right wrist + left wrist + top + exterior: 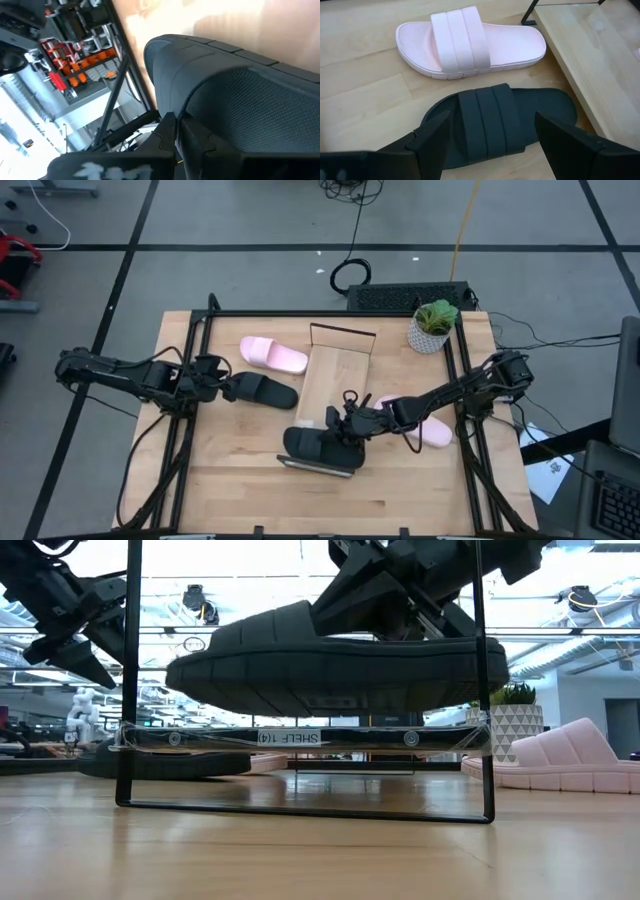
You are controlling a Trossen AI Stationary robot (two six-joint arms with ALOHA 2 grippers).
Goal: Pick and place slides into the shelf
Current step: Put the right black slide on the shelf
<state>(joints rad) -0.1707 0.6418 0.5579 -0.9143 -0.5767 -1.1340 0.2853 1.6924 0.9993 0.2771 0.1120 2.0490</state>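
One black slide (318, 448) hangs crosswise just over the near end of the shelf (338, 375), with my right gripper (345, 425) shut on it. The low view shows this black slide (335, 665) a little above the shelf's labelled end (300, 738). A second black slide (265, 392) lies sole-down on the table left of the shelf. My left gripper (226, 388) stands open at its left end, slanting down, fingers apart from it. One pink slide (272, 355) lies beyond it, and another pink slide (428, 430) lies right of the shelf, under my right arm. My right gripper pinches the black slide between its two shut fingers (172, 132), at the strap's edge (175, 107) beside the dotted footbed. The fingers come from the table's right, slanting down. The slide hangs roughly level, strap up, across the shelf's near end and, as far as shows, clear of it.
A potted plant (433, 327) stands at the table's far right corner. Dark wire frames rise at the shelf's far end (343, 332) and its near end (130, 690). The dark table frame (205, 315) runs along the table's edges. Bare tabletop lies near the front edge.
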